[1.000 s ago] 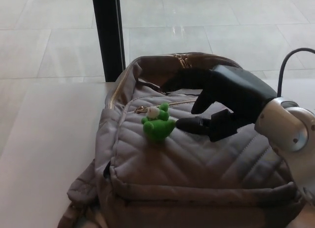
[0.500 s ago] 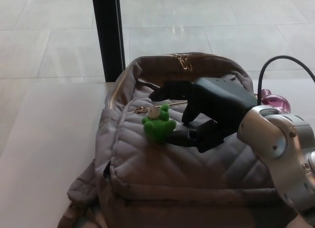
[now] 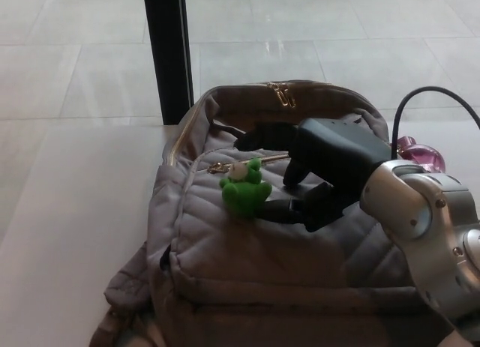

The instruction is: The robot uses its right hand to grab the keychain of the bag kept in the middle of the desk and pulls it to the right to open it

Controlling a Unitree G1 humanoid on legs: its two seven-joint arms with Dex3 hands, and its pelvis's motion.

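My fingers (image 3: 266, 135) are spread apart and hold nothing: the upper ones reach over the top of the bag, and the lower one lies on the quilted front, just beside the green keychain (image 3: 244, 191). My right hand (image 3: 315, 171) sits on the bag, to the right of this toy. I cannot say if the lower finger touches it or only comes very near.

The keychain is a small green figure with a white face. It hangs from the gold zipper pull (image 3: 217, 167) at the left end of the front pocket zipper (image 3: 262, 160), on the grey bag (image 3: 262, 272) in the middle of the bench (image 3: 67, 234).

To do this step well, I think I must bring the thumb and fingers together around the toy or its short link, not only push it. Then the pull should go to the right along the zipper line, low and straight, so the soft bag does not fold or slide.

The front pocket looks closed, so its content is hidden. The top zipper seems closed too. A pink object (image 3: 416, 151) shows behind my arm. My left hand is not visible.
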